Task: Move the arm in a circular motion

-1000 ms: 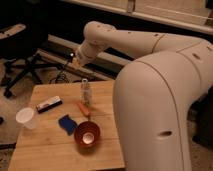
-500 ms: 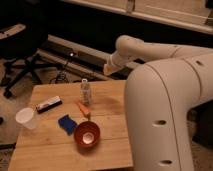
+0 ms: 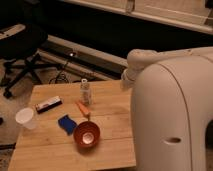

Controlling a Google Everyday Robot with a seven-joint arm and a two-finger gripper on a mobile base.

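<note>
The arm (image 3: 170, 100) is cream-white and very large, filling the right side of the camera view. Its thick near segment covers the table's right edge. A rounded joint (image 3: 141, 57) sits higher up, and a narrower wrist runs down-left from it. The gripper (image 3: 124, 85) is at the wrist's end, over the far right edge of the wooden table (image 3: 110, 150), mostly hidden behind the near segment. It is apart from all the things on the table.
On the table stand a small bottle (image 3: 86, 92), an orange stick-like item (image 3: 82, 108), a blue sponge (image 3: 66, 123), a red bowl (image 3: 86, 134), a white cup (image 3: 25, 118) and a flat packet (image 3: 48, 104). An office chair (image 3: 20, 47) stands at the left. Cables (image 3: 65, 72) lie on the floor behind.
The wrist and gripper have swung from over the middle of the table's back edge to the right and lower. The things on the table have not moved.
</note>
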